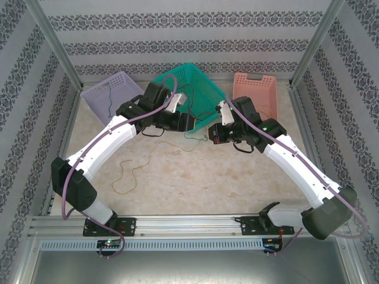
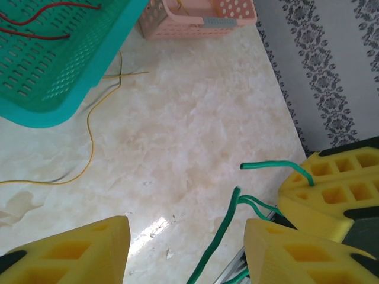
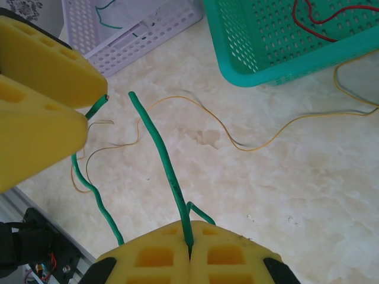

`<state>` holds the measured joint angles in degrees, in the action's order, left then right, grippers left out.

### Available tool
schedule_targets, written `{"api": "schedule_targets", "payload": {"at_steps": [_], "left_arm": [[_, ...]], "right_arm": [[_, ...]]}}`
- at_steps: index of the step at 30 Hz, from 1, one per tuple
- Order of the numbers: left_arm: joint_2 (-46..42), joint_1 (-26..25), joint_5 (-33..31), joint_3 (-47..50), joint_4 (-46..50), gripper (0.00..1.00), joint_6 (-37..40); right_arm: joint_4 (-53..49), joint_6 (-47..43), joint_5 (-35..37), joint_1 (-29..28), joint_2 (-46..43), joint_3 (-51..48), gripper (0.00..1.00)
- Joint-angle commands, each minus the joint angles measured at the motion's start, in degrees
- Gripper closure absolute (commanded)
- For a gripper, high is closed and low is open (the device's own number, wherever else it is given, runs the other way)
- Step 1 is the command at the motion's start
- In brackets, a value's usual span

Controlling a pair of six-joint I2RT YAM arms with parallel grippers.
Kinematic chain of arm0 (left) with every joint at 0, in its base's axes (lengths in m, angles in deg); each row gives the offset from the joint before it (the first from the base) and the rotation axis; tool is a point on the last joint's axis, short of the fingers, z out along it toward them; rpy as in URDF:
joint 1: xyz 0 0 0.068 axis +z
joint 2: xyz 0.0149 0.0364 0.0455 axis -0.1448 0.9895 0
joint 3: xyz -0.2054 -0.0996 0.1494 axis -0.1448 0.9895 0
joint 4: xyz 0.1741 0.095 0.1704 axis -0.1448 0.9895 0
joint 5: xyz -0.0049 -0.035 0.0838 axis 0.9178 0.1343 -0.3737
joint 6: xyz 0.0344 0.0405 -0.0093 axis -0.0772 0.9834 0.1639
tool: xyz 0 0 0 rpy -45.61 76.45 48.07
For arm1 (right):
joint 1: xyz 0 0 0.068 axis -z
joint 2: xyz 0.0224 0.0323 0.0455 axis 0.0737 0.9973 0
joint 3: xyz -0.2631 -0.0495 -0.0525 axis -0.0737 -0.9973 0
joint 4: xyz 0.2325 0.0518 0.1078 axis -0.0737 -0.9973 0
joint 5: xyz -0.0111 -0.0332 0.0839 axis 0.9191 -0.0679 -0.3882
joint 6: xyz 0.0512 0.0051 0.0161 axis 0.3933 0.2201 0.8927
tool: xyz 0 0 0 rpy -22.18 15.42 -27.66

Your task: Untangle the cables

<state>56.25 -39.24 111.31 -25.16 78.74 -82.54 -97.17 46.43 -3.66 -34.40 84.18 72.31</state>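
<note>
My right gripper [image 3: 189,251] is shut on a green cable [image 3: 159,145] that rises from between its yellow fingers; another green strand [image 3: 95,195] curves off to the left. My left gripper [image 2: 186,236] stands open, and the green cable [image 2: 220,245] runs up between its fingers, close to the right one, unpinched. The two grippers sit close together in front of the teal basket [image 1: 198,80], left gripper [image 1: 190,122] and right gripper [image 1: 213,135]. A yellow cable [image 1: 127,177] trails loose across the table. Red cables [image 3: 331,15] lie in the teal basket.
A purple basket [image 1: 112,94] at the back left holds a thin green cable [image 3: 106,7]. A pink basket [image 1: 254,92] stands at the back right. Patterned walls close in three sides. The metal rail [image 1: 189,225] runs along the near edge.
</note>
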Motion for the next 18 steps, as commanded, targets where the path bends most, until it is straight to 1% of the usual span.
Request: {"api": "schedule_targets", "payload": {"at_steps": [1, 5, 6, 8, 9, 10, 13, 18], "left_arm": [[-0.33, -0.75, -0.60, 1.56, -0.16, 0.53, 1.14], [0.07, -0.83, -2.98, 2.13, -1.28, 0.67, -0.64], [0.00, -0.81, -4.80, 2.10, -1.08, 0.75, -1.28], [-0.56, -0.77, -9.91, 2.26, -0.67, 0.94, -3.11], [-1.16, -0.70, -12.91, 2.52, -0.62, 1.00, -4.46], [-2.05, -0.64, -16.18, 3.14, -0.69, 1.00, -6.45], [-5.88, -0.31, -22.87, 6.88, -3.63, 1.00, -13.12], [-12.43, 0.77, -28.65, 14.01, -9.74, 1.00, -24.20]], "right_arm": [[-0.19, -0.84, -0.37, -0.63, 0.08, 1.45, 1.00], [0.05, -0.22, -0.59, -0.68, -0.25, 1.25, 1.00], [0.16, 0.03, -0.50, -0.58, -0.36, 1.19, 1.00], [0.25, 0.51, -0.01, -0.52, -0.62, 1.01, 1.00], [0.32, 1.11, 0.65, -0.42, -0.87, 0.92, 1.00], [0.64, 1.89, 0.99, -0.01, -1.26, 0.56, 1.00], [2.76, 6.31, 1.81, 2.32, -3.25, -1.48, 1.00], [9.64, 18.24, 0.82, 8.24, -8.51, -8.39, 1.00]]}}
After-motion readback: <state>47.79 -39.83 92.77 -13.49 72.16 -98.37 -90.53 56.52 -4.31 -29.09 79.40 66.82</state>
